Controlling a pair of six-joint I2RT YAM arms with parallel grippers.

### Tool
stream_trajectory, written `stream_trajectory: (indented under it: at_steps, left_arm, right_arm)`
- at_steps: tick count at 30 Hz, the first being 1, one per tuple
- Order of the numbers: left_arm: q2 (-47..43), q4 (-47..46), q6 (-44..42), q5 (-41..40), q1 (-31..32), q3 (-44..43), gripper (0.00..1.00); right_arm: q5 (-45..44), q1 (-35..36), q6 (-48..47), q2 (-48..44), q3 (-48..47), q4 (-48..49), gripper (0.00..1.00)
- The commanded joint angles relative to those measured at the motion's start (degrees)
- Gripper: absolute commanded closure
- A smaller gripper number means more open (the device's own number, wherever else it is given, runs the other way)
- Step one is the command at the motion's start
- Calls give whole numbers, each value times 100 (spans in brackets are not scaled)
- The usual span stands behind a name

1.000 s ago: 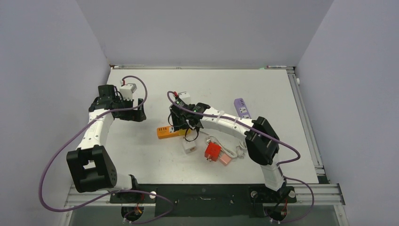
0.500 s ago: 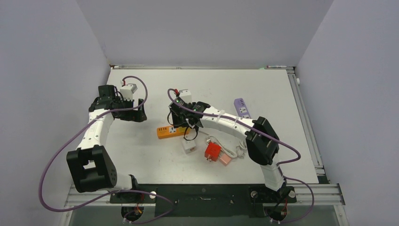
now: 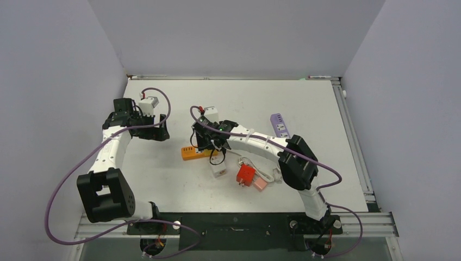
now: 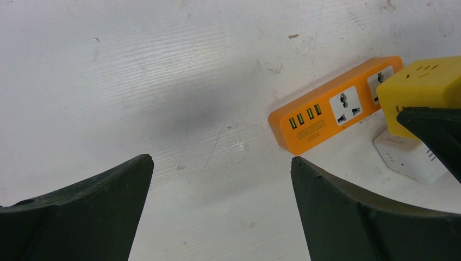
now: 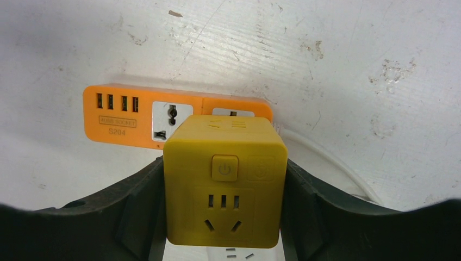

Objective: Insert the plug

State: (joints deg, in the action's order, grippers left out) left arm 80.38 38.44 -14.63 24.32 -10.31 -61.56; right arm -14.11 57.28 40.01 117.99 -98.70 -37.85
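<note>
An orange power strip (image 3: 197, 153) lies flat on the white table; it also shows in the left wrist view (image 4: 334, 104) and the right wrist view (image 5: 130, 117). My right gripper (image 5: 224, 190) is shut on a yellow cube plug adapter (image 5: 224, 182) and holds it just above the strip's right-hand sockets; the adapter also shows in the left wrist view (image 4: 418, 89). In the top view the right gripper (image 3: 209, 142) hides part of the adapter. My left gripper (image 4: 220, 179) is open and empty over bare table, left of the strip, and shows in the top view (image 3: 155, 130).
A white cube adapter (image 3: 219, 169) lies just in front of the strip. A red adapter (image 3: 245, 174), a pink block (image 3: 260, 185) and a white cable (image 3: 266, 175) lie to its right. A purple power strip (image 3: 279, 124) lies at the right.
My right gripper has shifted slightly left with the yellow adapter, over the orange strip. The left arm has not moved.
</note>
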Motion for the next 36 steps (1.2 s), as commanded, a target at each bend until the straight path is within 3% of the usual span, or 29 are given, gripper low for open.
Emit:
stream_trajectory:
  at_steps: [1, 36]
  left_arm:
    - [-182, -30, -101, 133, -49, -35, 4]
    - [-339, 8, -268, 115, -42, 67, 4]
  right_arm:
    - [-237, 71, 122, 6, -276, 71, 95]
    - [-687, 162, 175, 155, -392, -221, 95]
